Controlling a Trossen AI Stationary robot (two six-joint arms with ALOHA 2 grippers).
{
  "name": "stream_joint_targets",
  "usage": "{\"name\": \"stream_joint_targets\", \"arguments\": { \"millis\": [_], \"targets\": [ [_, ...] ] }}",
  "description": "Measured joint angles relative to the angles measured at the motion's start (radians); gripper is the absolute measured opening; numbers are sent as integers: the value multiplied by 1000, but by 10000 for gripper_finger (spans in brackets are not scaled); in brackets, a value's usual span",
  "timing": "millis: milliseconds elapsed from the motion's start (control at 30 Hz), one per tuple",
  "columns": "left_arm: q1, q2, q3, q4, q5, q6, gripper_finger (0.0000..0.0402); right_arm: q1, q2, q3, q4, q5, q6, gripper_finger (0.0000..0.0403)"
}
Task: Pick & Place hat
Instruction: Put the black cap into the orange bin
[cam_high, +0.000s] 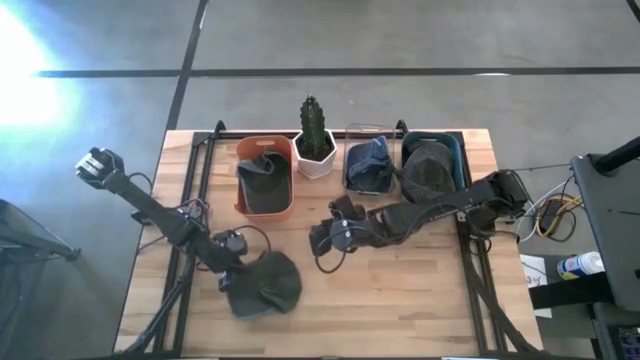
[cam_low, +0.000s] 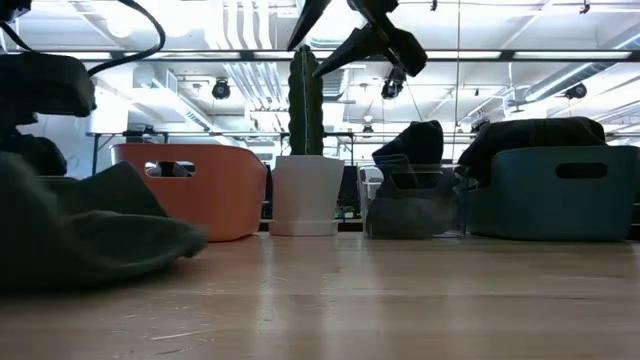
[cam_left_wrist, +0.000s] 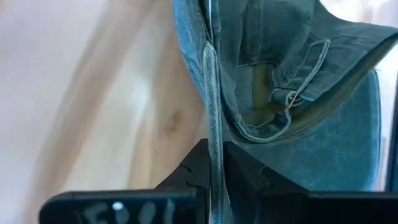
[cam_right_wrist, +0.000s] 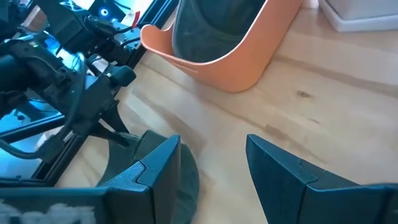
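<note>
The bench (cam_high: 400, 300) is carrying everything. The left arm is stretching low, its left end effector (cam_high: 228, 282) pinching a dark hat (cam_high: 268, 284) lying near the front edge. The right end effector (cam_high: 322, 238) is hovering mid-bench, fingers partly open. An orange bin (cam_high: 266, 177) is holding another hat.

A light wooden tabletop (cam_high: 420, 300) carries a cactus (cam_high: 313, 122) standing upright in a white pot (cam_high: 316, 158). Just right of the pot sits a clear container (cam_high: 352, 180), and a teal bin (cam_high: 455, 150) sits beside that. Grey floor (cam_high: 350, 35) surrounds it.
</note>
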Motion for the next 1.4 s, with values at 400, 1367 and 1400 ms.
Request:
{"name": "stream_joint_targets", "arguments": {
  "millis": [400, 1367, 1400],
  "targets": [
    [5, -211, 14, -80, -208, -21, 7, -59, -10, 6, 35, 27, -115, 178],
    [426, -285, 248, -537, -874, -474, 8, -264, -27, 8, 264, 18, -348, 178],
    [447, -261, 260, -514, -866, -424, 8, -268, -27, 8, 263, 16, -356, 178]
  ]
}}
